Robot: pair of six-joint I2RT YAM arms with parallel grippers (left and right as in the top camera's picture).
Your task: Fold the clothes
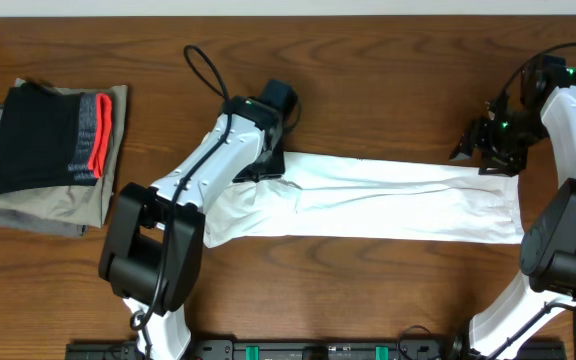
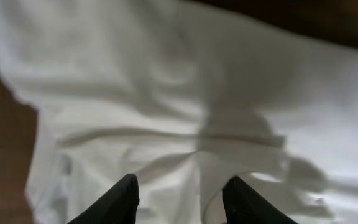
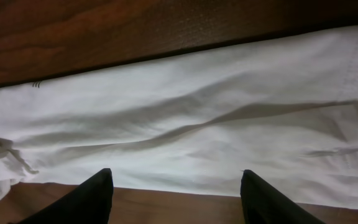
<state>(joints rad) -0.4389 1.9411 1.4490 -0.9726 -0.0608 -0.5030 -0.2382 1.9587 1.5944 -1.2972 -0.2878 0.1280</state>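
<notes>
The plain white soft cotton T-shirt (image 1: 388, 200) lies flat on the brown wooden table (image 1: 368, 60) as one long folded band, wrinkled and bunched at its left end, running from my left gripper (image 1: 268, 165) across to my right gripper (image 1: 490, 150). My left fingers (image 2: 126, 199) are spread just above the creased cloth, pinching nothing; my right fingers (image 3: 98, 199) are spread wide over the band's smoother right end, near its edge, also holding nothing
</notes>
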